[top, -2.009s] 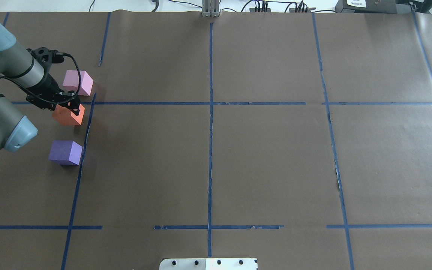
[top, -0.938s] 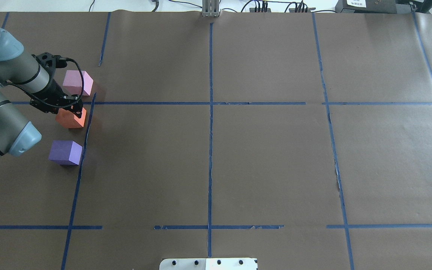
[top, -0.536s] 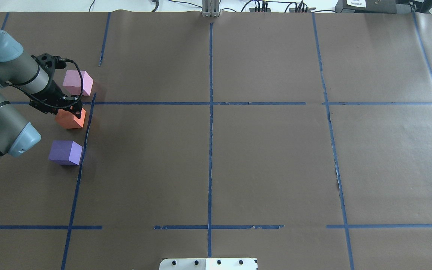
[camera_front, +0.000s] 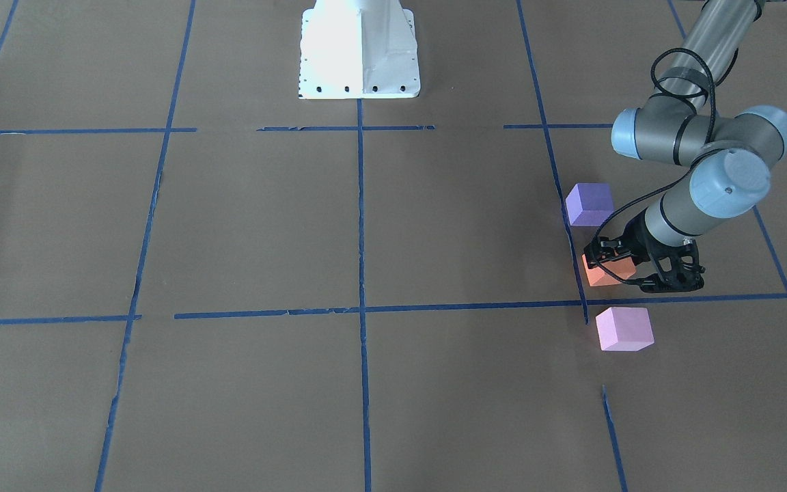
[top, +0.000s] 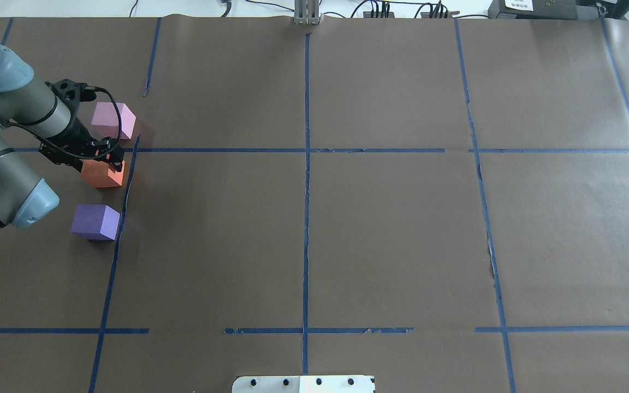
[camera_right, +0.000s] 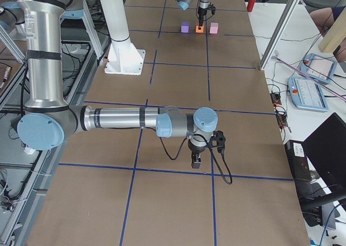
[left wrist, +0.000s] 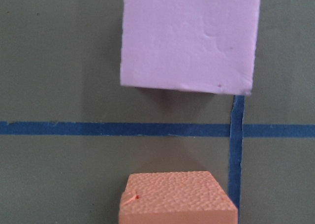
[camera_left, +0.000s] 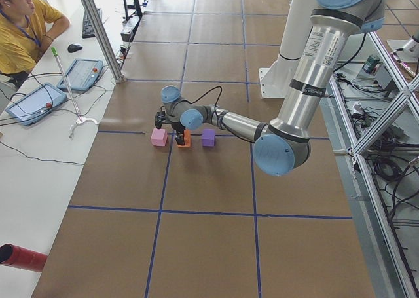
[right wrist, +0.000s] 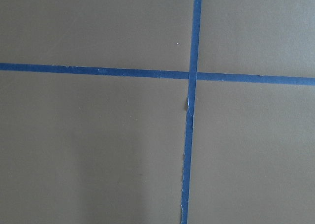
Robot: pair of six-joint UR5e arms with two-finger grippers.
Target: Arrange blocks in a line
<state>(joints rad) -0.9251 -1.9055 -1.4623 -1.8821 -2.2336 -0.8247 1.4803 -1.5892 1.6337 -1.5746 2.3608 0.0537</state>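
Orange block (top: 100,174) lowered to table | right pincer (camera_right: 195,162) visible only from exterior right

overhead from behind, front view opposite, two side views, wrist cameras close (exteriors share the orange block (top: 100,176))

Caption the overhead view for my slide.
Left gripper over the orange block, set between the pink block and purple block along a blue tape line.

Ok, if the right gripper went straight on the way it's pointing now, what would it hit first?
The right gripper points straight down, so it would likely meet the brown paper table cover near a blue tape crossing. Nothing else shows under it.
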